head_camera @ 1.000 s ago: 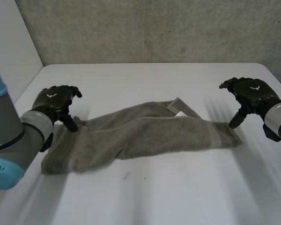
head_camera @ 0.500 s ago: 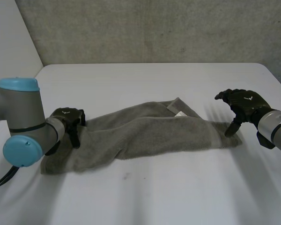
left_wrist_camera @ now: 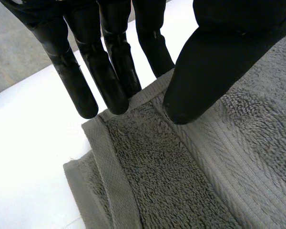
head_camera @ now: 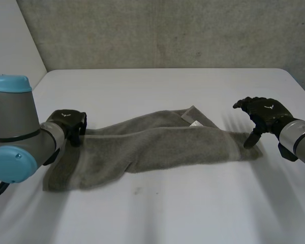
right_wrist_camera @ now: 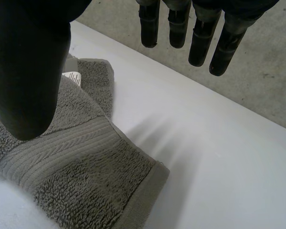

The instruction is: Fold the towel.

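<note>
A grey towel (head_camera: 157, 145) lies folded lengthwise in a long band across the white table (head_camera: 193, 203). My left hand (head_camera: 66, 122) is at the far corner of its left end. In the left wrist view the thumb (left_wrist_camera: 205, 71) presses down on the towel (left_wrist_camera: 190, 181) while the fingers (left_wrist_camera: 109, 71) close in at its hemmed edge, pinching the corner. My right hand (head_camera: 264, 113) hovers open above the towel's right end. There the thumb (right_wrist_camera: 28, 71) hangs over the towel (right_wrist_camera: 71, 162), and its straight fingers (right_wrist_camera: 200, 43) are spread over bare table beyond it.
A white label (head_camera: 195, 123) shows on a flap sticking out of the towel's far edge. A grey wall stands behind the table and a white panel at the left. Bare table lies in front of the towel and behind it.
My left hand has come down onto the towel's left far corner and its fingers have closed toward the thumb. My right hand moved slightly lower, then held still.
</note>
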Robot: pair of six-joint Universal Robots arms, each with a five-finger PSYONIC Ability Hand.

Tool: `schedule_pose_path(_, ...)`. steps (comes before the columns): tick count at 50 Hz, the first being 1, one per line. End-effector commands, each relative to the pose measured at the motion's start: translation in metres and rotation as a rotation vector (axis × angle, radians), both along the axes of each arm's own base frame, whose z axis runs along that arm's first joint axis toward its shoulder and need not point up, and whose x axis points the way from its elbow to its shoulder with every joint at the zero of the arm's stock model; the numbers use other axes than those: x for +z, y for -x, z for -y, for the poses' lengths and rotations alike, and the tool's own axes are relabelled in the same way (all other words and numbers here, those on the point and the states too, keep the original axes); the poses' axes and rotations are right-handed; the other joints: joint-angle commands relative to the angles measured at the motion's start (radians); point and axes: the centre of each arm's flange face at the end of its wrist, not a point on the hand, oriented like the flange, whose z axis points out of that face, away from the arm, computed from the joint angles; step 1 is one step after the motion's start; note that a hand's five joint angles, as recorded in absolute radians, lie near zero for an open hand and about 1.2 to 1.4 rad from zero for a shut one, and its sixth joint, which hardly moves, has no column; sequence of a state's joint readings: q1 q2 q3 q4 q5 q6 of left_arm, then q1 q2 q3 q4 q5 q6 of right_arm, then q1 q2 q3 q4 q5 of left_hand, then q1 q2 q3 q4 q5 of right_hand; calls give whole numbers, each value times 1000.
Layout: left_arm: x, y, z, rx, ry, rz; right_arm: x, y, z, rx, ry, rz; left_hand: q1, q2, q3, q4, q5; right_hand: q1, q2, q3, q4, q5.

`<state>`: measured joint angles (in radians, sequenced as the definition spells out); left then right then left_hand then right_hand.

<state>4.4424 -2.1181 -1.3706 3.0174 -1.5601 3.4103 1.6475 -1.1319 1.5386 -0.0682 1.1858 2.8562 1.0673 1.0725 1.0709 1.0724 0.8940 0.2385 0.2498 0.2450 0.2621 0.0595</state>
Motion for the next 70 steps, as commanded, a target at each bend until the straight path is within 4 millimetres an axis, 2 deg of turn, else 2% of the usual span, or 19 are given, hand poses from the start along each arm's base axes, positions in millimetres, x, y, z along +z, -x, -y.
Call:
schedule_pose_path(1,-13,0,2,-1,-25,5,-1,0,-1,2,-4,0,150,145,147,145,149,-64,-75,-71,-88,-60)
schedule_pose_path(5,-16,1,3,-2,-28,5,-3,0,0,0,-10,-1,53,48,50,48,52,-64,-75,-71,-88,-60)
schedule_pose_path(6,-17,1,5,-1,-24,4,-4,0,0,0,-11,-1,-86,-91,-90,-91,-87,-64,-75,-71,-88,-60)
schedule_pose_path(11,-22,1,7,-2,-28,7,-4,0,-1,0,-13,-1,-120,-125,-123,-125,-121,-64,-75,-71,-88,-60)
schedule_pose_path(15,-23,1,6,-2,-34,9,-5,0,-1,0,-16,-1,-82,-87,-85,-87,-83,-64,-75,-71,-88,-60)
schedule_pose_path(20,-24,1,4,-3,-41,11,-4,0,1,0,-8,-1,328,323,325,323,327,-64,-75,-71,-88,-60)
schedule_pose_path(26,-16,2,2,-7,-28,5,0,0,3,-1,6,0,329,324,325,324,328,-64,-75,-71,-88,-60)
schedule_pose_path(31,20,6,-4,-23,63,-23,12,-1,6,-4,20,15,329,324,325,324,328,-64,-75,-71,-88,-60)
schedule_pose_path(34,71,9,-17,-41,203,-66,22,-3,7,-2,12,24,329,324,325,324,328,-64,-75,-71,-88,-60)
schedule_pose_path(37,84,10,-22,-47,238,-79,36,-13,6,22,-11,63,329,324,325,324,328,-64,-75,-71,-88,-60)
schedule_pose_path(39,111,13,-36,-69,308,-104,43,-18,6,29,-22,92,329,324,325,324,328,-64,-75,-71,-88,-60)
schedule_pose_path(42,130,16,-50,-92,356,-123,57,-26,8,38,-42,144,329,324,325,324,328,-64,-75,-71,-88,-60)
schedule_pose_path(45,137,17,-58,-101,376,-131,63,-41,8,83,-65,180,329,324,325,324,328,-64,-75,-71,-88,-60)
schedule_pose_path(47,150,16,-73,-117,410,-144,66,-64,3,184,-89,208,329,324,325,324,328,-64,-75,-71,-88,-60)
schedule_pose_path(50,163,14,-88,-127,451,-161,65,-73,3,227,-108,219,329,324,325,324,328,-64,-75,-71,-88,-60)
schedule_pose_path(57,179,7,-106,-128,512,-182,40,-105,5,317,-210,225,329,324,325,324,328,-64,-75,-71,-88,-60)
schedule_pose_path(66,181,4,-109,-124,531,-185,8,-113,12,320,-284,205,329,324,325,324,328,-63,-74,-69,-86,-58)
schedule_pose_path(68,180,3,-108,-119,528,-183,3,-114,14,320,-288,203,329,324,325,324,328,31,20,25,8,36)
schedule_pose_path(70,179,3,-108,-118,526,-181,-5,-116,18,321,-295,200,329,324,325,324,328,324,312,317,300,328)
